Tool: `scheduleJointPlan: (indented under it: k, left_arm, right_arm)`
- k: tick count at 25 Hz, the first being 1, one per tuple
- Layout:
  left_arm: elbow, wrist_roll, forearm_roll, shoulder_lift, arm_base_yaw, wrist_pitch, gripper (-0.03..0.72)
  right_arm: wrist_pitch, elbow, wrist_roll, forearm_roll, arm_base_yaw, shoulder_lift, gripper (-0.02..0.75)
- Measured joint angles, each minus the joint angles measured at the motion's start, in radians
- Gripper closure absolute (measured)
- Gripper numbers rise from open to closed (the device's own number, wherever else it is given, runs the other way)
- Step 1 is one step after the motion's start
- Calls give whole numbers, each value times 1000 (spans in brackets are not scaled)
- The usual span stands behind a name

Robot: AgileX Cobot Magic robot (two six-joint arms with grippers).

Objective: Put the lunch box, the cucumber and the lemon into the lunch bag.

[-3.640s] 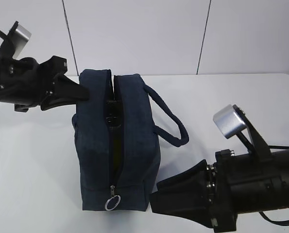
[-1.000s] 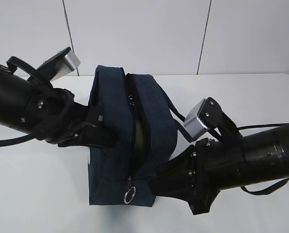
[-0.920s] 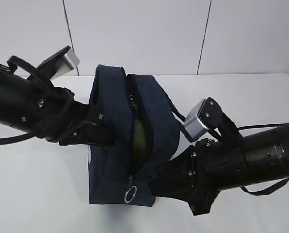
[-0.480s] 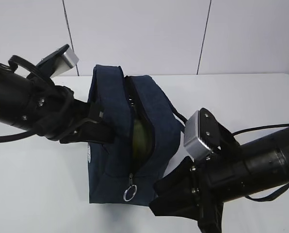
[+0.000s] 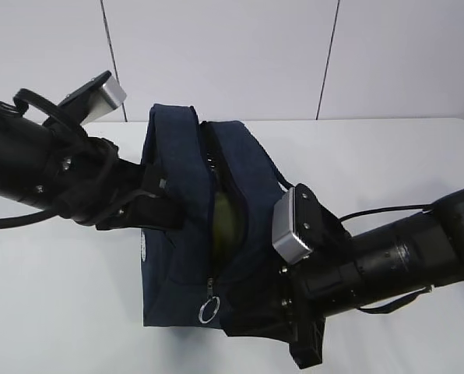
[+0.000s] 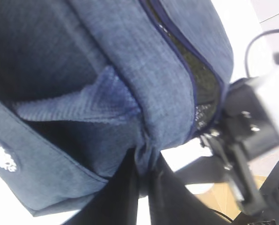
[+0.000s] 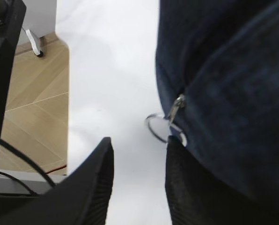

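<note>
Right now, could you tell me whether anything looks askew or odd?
Yes: the lunch bag leans and bulges, its side fabric pinched in the shut left tool. Its zipper gapes, showing something green inside, and the ring pull hangs beside the open right tool.

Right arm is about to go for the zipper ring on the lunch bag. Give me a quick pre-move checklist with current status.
1. Left gripper pinching the lunch bag fabric: ok, its fingers are shut on a fold of the side panel.
2. Right gripper open for the grab: ok, a clear gap shows between its fingers.
3. Zipper ring reachable: ok, it hangs free at the bag's end, just beyond the fingertips and not yet between them.
4. Zipper state: not ok, the top is gaping open in the exterior view.
5. All items inside: cannot tell; only something greenish shows through the opening.
6. Bag upright: ok, though it leans under the left arm's hold.
</note>
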Motion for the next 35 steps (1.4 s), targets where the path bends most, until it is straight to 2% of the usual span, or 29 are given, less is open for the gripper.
scheduleJointPlan:
  k: [10,15,17,24,35]
  left_arm:
    - [0,0,0,0,0,-4,683]
    - [0,2,0,0,0,-4,684]
    - [0,2,0,0,0,-4,684]
    - [0,2,0,0,0,7,684]
    - [0,2,0,0,0,16,684]
  right_arm:
    - [2,-101,-14,0,1,111,465]
    - [-9,-103,-25,-12,54,118,465]
    - [-57,-103,-46,-12,83,118,465]
    - [-130,-103,-58,91,96,125,465]
    - [-187,-103,40,99,96,125,465]
